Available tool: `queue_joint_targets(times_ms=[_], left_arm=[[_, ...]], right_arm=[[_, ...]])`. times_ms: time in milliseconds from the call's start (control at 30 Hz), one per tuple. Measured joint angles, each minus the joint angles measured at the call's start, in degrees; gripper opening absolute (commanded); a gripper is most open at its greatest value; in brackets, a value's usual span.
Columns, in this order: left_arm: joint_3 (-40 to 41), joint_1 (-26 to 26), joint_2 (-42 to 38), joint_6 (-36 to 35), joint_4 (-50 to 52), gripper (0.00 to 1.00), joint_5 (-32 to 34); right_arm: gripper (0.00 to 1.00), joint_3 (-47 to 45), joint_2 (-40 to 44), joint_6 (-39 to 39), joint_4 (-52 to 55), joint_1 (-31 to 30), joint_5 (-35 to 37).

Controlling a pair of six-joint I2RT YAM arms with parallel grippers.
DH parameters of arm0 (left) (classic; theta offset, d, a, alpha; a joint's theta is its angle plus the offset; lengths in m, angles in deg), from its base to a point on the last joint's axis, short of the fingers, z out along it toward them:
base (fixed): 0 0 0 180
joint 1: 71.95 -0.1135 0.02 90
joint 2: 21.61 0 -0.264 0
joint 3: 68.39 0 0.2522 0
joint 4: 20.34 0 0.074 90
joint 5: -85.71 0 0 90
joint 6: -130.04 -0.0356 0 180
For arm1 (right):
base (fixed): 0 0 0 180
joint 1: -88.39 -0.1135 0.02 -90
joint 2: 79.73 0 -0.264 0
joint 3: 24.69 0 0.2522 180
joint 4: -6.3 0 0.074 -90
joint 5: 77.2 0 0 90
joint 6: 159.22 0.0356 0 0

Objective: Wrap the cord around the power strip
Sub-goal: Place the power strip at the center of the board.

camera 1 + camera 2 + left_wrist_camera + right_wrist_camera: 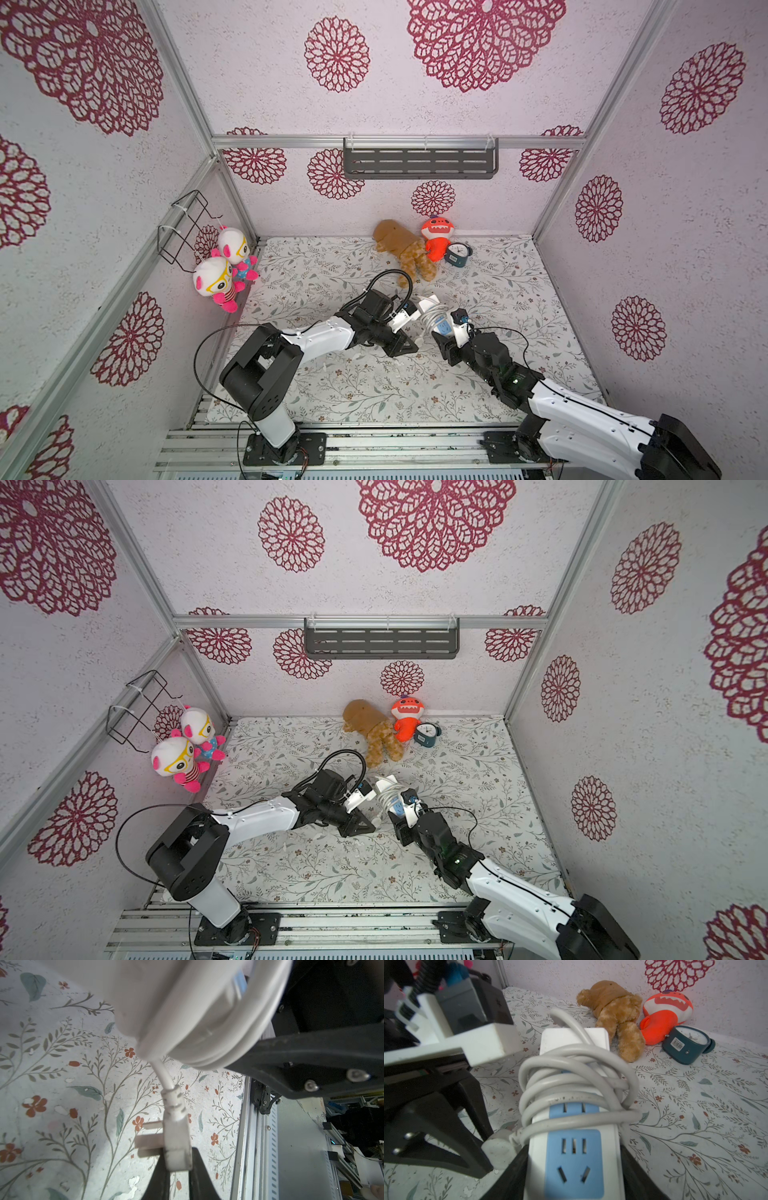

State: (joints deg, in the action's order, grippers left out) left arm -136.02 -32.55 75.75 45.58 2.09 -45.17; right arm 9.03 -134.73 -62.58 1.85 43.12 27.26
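The power strip (574, 1164) sits near the middle of the desk (332, 390). In both top views its long axis runs from about 11 o'clock to 5 o'clock. The right end effector (574, 1169) reaches in from 5 o'clock and is clamped on the strip's near end, one black finger (512, 1169) against each long side. The cord (571, 1084) is wound around the middle of the strip in several loose white loops that cross over the upper blue socket face.

The plug (177, 1140) at the cord's free end hangs just beside the strip at about 7 o'clock. The left end effector (178, 1167), coming in from 9 o'clock, pinches it between its fingers, with the prongs sticking out sideways. A short straight run of cord joins the plug to the coil.

At 12 o'clock from the strip, well apart by the back wall, lie a brown plush toy (405, 249), an orange plush toy (436, 239) and a blue alarm clock (458, 252).
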Motion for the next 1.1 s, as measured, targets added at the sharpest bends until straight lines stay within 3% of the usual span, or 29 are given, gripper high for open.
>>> queue_joint_targets(times_ms=[467, 767, 900, 1100], left_arm=[[-6.8, 0.0, 13.0, -1.0, 4.3, 0.00, -3.0], [-7.1, -0.1, 15.1, -0.9, 5.2, 0.01, -3.7], [-7.1, -0.3, 15.1, -0.3, 5.4, 0.18, -3.7], [-5.2, -0.4, 13.6, 0.5, 7.5, 0.33, -3.1]], right_arm=[[0.00, -1.0, -13.8, 3.1, -2.8, -2.1, 6.8], [0.00, -0.8, -20.5, 7.6, -5.0, -4.8, 11.1], [0.00, 0.6, -23.2, 10.0, -5.2, -5.6, 13.7], [0.19, 3.2, -25.7, 13.6, -2.9, -6.2, 17.8]])
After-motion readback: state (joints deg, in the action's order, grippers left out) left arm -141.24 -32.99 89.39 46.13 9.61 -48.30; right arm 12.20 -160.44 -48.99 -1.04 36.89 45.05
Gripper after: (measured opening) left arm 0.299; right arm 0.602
